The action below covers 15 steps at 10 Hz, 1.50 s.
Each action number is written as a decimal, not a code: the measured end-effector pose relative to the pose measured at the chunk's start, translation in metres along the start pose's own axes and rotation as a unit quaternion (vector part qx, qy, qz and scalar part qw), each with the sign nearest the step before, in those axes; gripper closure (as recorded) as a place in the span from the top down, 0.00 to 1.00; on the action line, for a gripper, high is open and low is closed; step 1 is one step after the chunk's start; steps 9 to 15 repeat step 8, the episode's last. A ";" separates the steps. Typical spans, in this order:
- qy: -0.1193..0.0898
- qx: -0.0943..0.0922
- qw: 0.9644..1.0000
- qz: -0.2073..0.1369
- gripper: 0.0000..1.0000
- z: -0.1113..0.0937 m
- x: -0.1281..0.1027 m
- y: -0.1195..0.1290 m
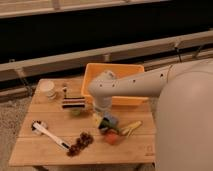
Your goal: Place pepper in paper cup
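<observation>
The paper cup point(47, 89), short and off-white, stands at the far left corner of the wooden table point(40, 150). A small red-orange piece with green on top, which looks like the pepper point(111, 137), lies near the table's front middle. My gripper point(103, 120) hangs from the white arm just above and to the left of it, low over the table, among colourful pieces point(110, 123). The gripper is well to the right of the cup.
An orange bin point(113, 72) sits at the back behind the arm. A dark bar point(73, 102), a green item point(75, 111), a white brush point(47, 131), dark grapes point(80, 142) and a banana point(131, 127) lie on the table.
</observation>
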 end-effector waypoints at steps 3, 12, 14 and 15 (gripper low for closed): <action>-0.021 0.016 1.000 -0.004 0.74 -0.014 -0.010 0.000; -0.047 0.029 0.998 -0.011 0.74 -0.035 -0.025 0.001; -0.047 0.029 0.998 -0.011 0.74 -0.035 -0.025 0.001; -0.047 0.029 0.998 -0.011 0.74 -0.035 -0.025 0.001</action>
